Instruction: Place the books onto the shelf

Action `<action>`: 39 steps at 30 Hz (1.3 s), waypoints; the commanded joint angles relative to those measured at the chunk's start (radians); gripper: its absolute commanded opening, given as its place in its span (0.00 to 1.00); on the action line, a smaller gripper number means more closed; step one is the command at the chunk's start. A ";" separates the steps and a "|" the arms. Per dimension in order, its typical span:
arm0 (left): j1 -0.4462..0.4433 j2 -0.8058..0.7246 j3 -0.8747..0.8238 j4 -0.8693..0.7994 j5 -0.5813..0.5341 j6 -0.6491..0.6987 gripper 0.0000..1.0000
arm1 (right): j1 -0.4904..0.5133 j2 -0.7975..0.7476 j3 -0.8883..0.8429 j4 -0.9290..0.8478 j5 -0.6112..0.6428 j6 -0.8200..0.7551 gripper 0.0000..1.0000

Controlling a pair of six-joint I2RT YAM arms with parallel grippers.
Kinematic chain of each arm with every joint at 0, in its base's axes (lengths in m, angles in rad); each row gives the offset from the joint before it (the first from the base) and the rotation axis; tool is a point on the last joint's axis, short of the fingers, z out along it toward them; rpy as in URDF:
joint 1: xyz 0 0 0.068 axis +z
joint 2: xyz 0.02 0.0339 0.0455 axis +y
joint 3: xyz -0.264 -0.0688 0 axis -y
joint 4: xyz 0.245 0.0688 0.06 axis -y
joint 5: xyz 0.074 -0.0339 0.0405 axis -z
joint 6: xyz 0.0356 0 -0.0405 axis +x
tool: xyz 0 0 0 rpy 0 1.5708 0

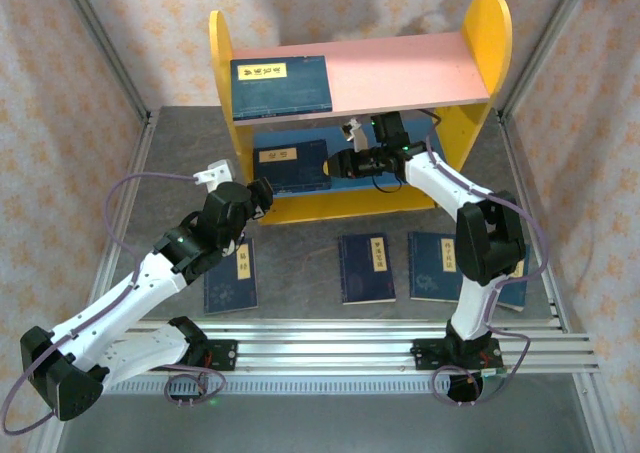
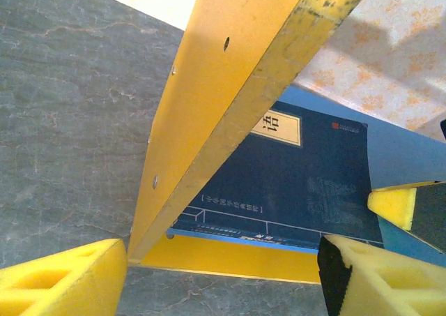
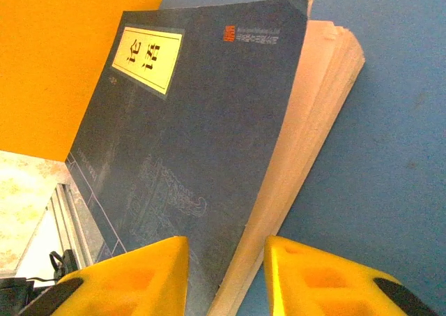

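Navy book [image 1: 292,170] flat on blue lower board of shelf [image 1: 400,78], left end, its edge between right hand [image 1: 338,163] fingers; cannot tell whether gripped. Left hand [image 1: 264,195] open, empty, beside yellow side panel [image 2: 209,121].

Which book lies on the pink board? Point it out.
The book at the left end of the pink upper board; a second book lies on the blue lower board, the rest on the table.

Bright, even light is falling from overhead; the shelf [image 1: 480,43] is casting a soft shadow over its lower board. The left wrist view's top edge is washing out white, and at the right wrist close yellow pads [image 3: 132,274] are blurring beside a crisp book [image 3: 209,121].
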 commanded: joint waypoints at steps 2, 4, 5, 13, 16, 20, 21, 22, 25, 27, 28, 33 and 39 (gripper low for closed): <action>0.008 0.003 0.016 -0.011 0.002 0.015 0.73 | 0.019 -0.001 0.025 -0.040 -0.023 0.004 0.33; 0.008 0.003 0.015 -0.011 0.002 0.015 0.73 | 0.020 0.001 0.028 -0.042 -0.023 0.003 0.33; 0.008 0.003 0.015 -0.011 0.002 0.015 0.73 | 0.022 0.002 0.030 -0.042 -0.022 0.001 0.33; 0.008 0.003 0.012 -0.014 0.003 0.013 0.73 | 0.023 0.009 0.048 -0.052 -0.023 -0.004 0.33; 0.008 0.002 0.010 -0.013 0.003 0.013 0.73 | 0.023 0.013 0.052 -0.057 -0.023 -0.007 0.33; 0.008 0.003 0.010 -0.013 0.003 0.013 0.73 | 0.022 0.016 0.056 -0.060 -0.022 -0.009 0.33; 0.008 0.003 0.010 -0.013 0.002 0.013 0.73 | 0.023 0.016 0.057 -0.060 -0.022 -0.008 0.33; 0.008 0.003 0.009 -0.013 0.003 0.013 0.73 | 0.024 0.017 0.058 -0.060 -0.022 -0.008 0.33; 0.008 0.005 0.009 -0.013 0.002 0.013 0.73 | 0.024 0.021 0.064 -0.063 -0.023 -0.009 0.33; 0.008 0.005 0.010 -0.013 0.003 0.014 0.73 | 0.024 0.025 0.070 -0.065 -0.023 -0.010 0.33; 0.007 0.007 0.009 -0.013 0.003 0.013 0.73 | 0.024 0.027 0.074 -0.067 -0.023 -0.010 0.33; 0.008 0.004 0.008 -0.014 0.001 0.013 0.73 | 0.026 0.031 0.082 -0.070 -0.025 -0.012 0.33; 0.008 0.003 0.007 -0.016 0.001 0.014 0.73 | 0.027 0.033 0.085 -0.074 -0.024 -0.014 0.34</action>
